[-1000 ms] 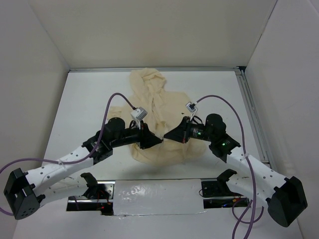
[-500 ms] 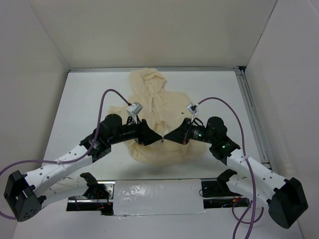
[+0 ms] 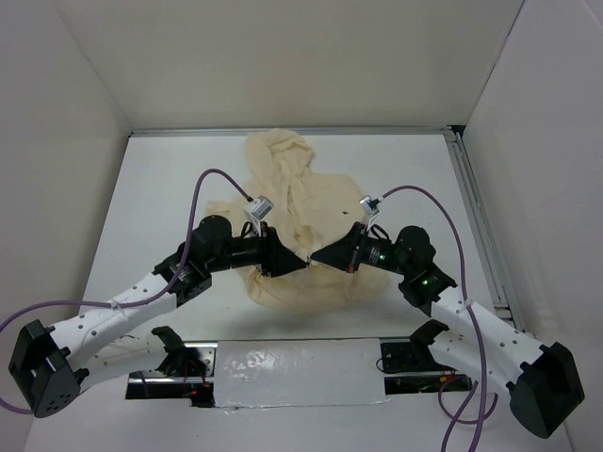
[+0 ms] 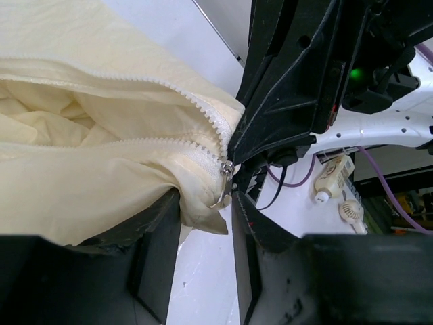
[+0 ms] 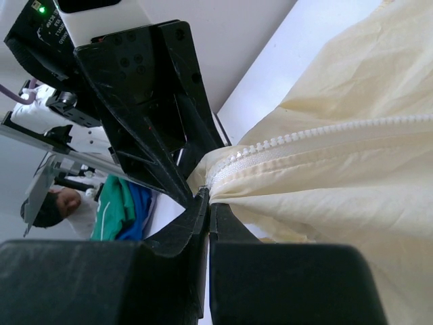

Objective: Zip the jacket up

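Top external view: jacket (image 3: 311,193) lies spread on the table (image 3: 170,188), hood toward the far edge, hem toward the arm bases; left gripper (image 3: 298,263) and right gripper (image 3: 317,257) meet tip to tip over the lower front of the garment, at its centre line; the state of either pair of jaws cannot be read from this view

Left wrist view: left gripper (image 4: 206,203) has its jaws narrowed onto the bunched lower end of the jacket (image 4: 81,183); cream fabric fills the gap at the tips and touches both fingers, while bare table shows between the fingers nearer the camera; zipper slider (image 4: 226,170) sits at the bottom of the two tooth rows, just beside the far finger; the rows run apart from the slider; right gripper (image 4: 237,150) touches the fabric just above the slider

Right wrist view: right gripper (image 5: 206,200) has its jaws pressed almost together, only a thin slit between them, pinching the fabric edge of the jacket (image 5: 338,169) at the tips; zipper teeth (image 5: 318,133) run in a line away from the pinch point; left gripper (image 5: 188,184) stands directly opposite, its tips against the same fabric end
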### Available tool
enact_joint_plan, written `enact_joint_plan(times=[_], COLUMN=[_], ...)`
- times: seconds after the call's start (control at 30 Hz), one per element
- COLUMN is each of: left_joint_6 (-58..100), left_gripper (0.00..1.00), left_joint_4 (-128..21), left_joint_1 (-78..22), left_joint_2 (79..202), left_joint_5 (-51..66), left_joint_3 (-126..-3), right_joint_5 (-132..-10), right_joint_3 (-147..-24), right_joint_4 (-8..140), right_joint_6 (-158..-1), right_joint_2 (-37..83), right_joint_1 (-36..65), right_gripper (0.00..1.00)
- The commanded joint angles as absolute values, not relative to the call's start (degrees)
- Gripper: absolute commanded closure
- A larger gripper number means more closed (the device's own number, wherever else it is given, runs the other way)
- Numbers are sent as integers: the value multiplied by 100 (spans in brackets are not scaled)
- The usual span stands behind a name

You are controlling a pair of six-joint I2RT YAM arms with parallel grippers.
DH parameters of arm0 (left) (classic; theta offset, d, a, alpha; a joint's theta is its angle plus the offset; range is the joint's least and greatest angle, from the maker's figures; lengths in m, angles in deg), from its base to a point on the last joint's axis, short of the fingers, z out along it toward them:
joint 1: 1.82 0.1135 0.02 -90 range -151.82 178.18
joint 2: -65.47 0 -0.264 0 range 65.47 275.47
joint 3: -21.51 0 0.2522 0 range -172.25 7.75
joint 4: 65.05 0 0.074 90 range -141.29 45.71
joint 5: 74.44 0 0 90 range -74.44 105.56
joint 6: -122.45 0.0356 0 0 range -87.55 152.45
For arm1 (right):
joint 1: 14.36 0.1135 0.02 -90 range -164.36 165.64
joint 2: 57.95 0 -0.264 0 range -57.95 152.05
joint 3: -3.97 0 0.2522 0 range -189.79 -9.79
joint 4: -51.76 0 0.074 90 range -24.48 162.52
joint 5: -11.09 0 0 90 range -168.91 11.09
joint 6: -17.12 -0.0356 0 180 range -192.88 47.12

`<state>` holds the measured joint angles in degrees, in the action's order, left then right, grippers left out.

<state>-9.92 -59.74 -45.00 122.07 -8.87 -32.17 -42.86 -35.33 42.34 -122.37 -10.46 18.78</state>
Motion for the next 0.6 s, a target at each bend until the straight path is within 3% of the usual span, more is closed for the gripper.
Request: enact_joint_plan(times=[0.0, 0.27, 0.57], left_joint_6=[-1088, -1219, -1325], left_gripper=[56, 69, 65], left_joint_4=[-6394, -6659, -6860], left_joint_1=[-4471, -4410, -4287], left_joint_2=[12225, 12225, 12146], left_joint_5=[-1072, -1081, -1291], left_joint_3=[-3172, -3110, -2987], right_joint_5=[-4314, -4191, -4147], right_joint_3=[-3493, -3668, -3695], right_joint_4=[3749, 3932, 3950], right_joint_6=[-12307, -12088, -12060], right_joint_2=[-1154, -1031, -970], right_joint_1=[1930, 1956, 1983], right_gripper=[100, 100, 100])
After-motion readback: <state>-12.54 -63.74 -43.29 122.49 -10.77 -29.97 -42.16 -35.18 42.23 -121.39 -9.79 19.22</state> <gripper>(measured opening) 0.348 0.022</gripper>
